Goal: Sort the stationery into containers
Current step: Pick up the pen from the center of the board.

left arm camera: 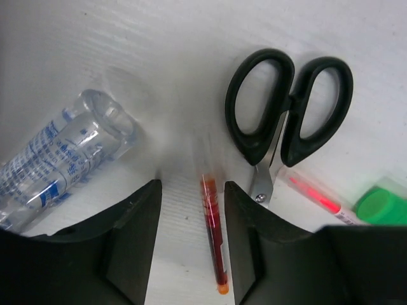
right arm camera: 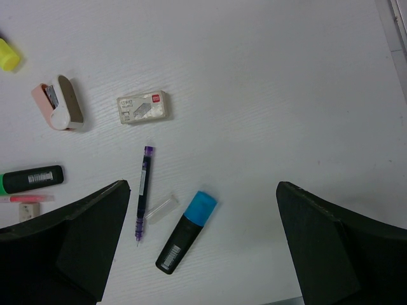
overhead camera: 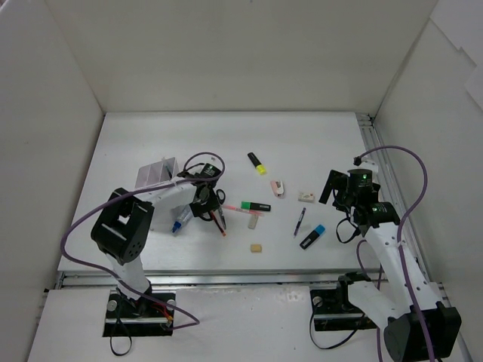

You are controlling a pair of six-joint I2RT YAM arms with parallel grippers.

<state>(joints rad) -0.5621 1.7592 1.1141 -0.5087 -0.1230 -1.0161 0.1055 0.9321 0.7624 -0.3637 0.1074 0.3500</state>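
Right of the white translucent divided plastic box [overhead camera: 155, 175], the left gripper [left arm camera: 192, 190] stands partly open nearby, the right gripper [right arm camera: 200, 185] far off, wide open and empty. Black-handled scissors [left arm camera: 286, 108] lie beside the left gripper, whose fingers [left arm camera: 137, 235] straddle a slim red pen [left arm camera: 213, 241] without clamping it.

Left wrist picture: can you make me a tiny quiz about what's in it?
1. True or false: the red pen lies between the left gripper's open fingers.
2. What lies just right of the red pen in this view? A scissors, B bottle, C eraser.
3. Fill in: the scissors' handles are ____.

Key: 1 true; 2 A; 3 black.
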